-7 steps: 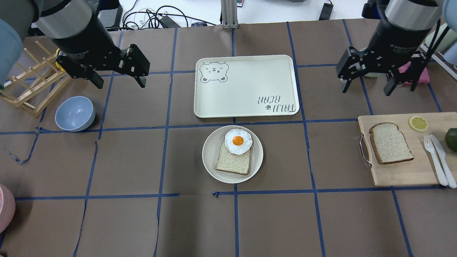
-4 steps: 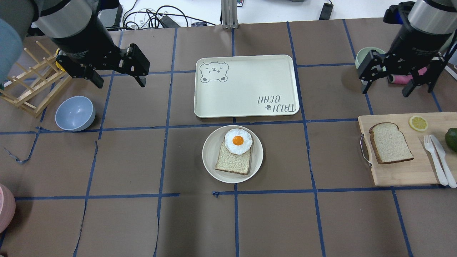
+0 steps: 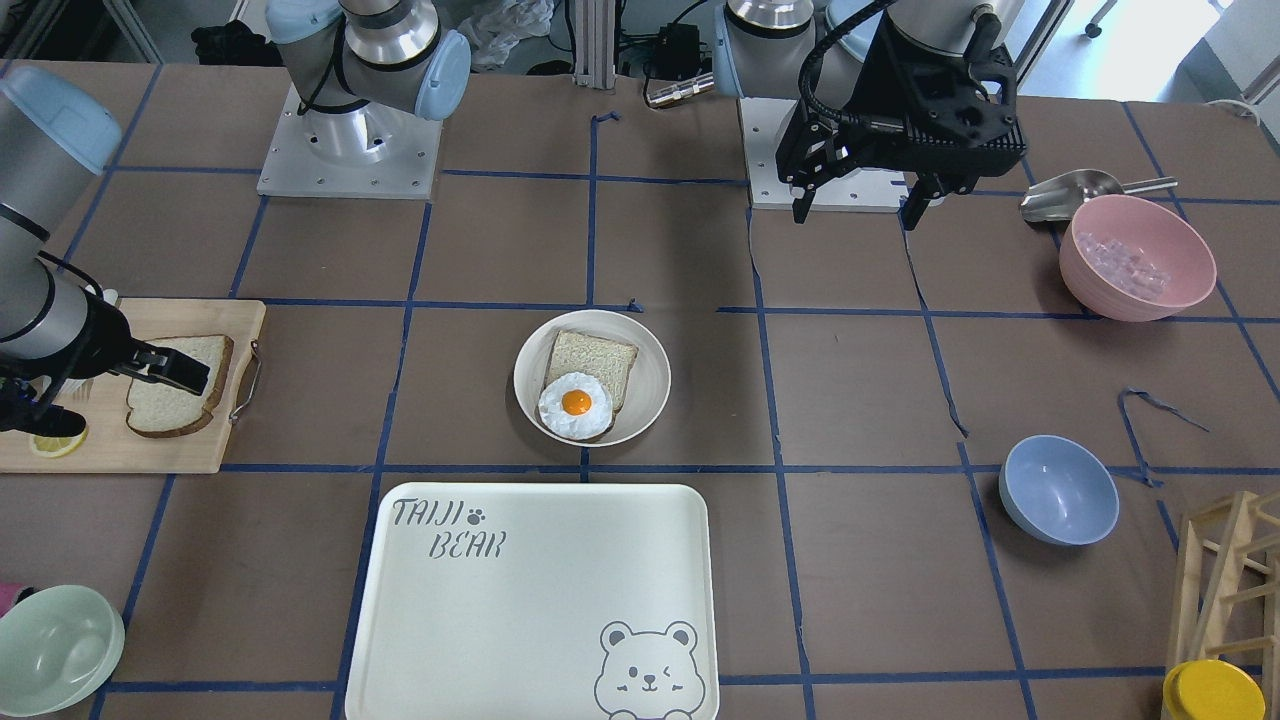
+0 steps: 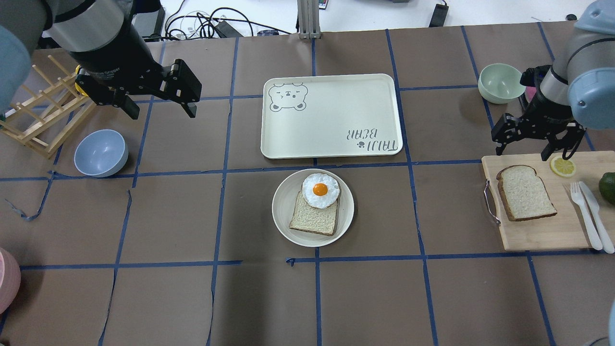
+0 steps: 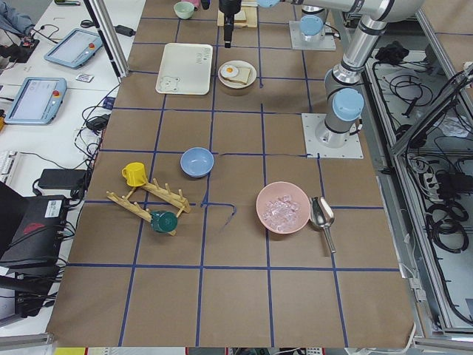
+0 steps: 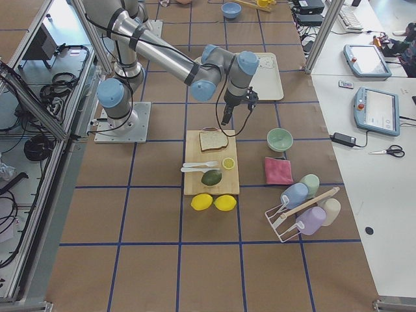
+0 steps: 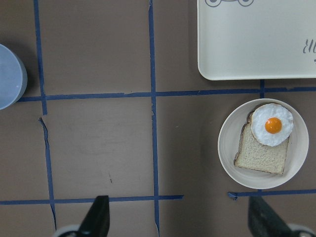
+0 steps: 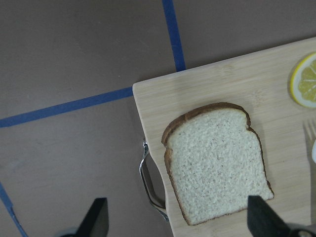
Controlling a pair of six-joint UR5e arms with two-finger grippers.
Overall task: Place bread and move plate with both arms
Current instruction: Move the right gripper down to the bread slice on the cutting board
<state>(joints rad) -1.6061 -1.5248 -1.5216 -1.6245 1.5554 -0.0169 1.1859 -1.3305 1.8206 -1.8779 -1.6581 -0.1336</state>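
reading the clock on the overhead view, 12 = away from robot. nearest, at table centre: the plate (image 4: 283, 216), carrying a smaller pale slice (image 4: 314, 218) w/ a fried egg (image 4: 320, 191) on its 12 o'clock end; untouched by either arm. out at 3 o'clock from it, on a wooden cutting board (image 4: 538, 235): the bread (image 4: 526, 193), lying flat, dark crust, rounded top toward 11 o'clock, lemon slice (image 4: 562, 166) at its 1 o'clock. hanging over the board's 12 o'clock edge: right gripper (image 4: 522, 153), jaws spread wide, nothing in them, clear of the bread; in its wrist view, fingers (image 8: 96, 217) at either side of frame w/ the bread below and between. at 10 o'clock from the plate, well apart: left gripper (image 4: 162, 114), jaws likewise wide apart, empty, held high near a blue bowl (image 4: 101, 153). farther on, at 12 o'clock of the plate: bear tray (image 4: 331, 120). progress, as a judgement: approx nil. bread not yet grasped, let alone placed; plate not yet moved. left to do: come down on the bread, close, carry it toward 9 o'clock onto the plate (prob. on top of the egg), then bring both grippers to the rim and shift the plate together, maybe onto the tray, tho no telling the destination from here.
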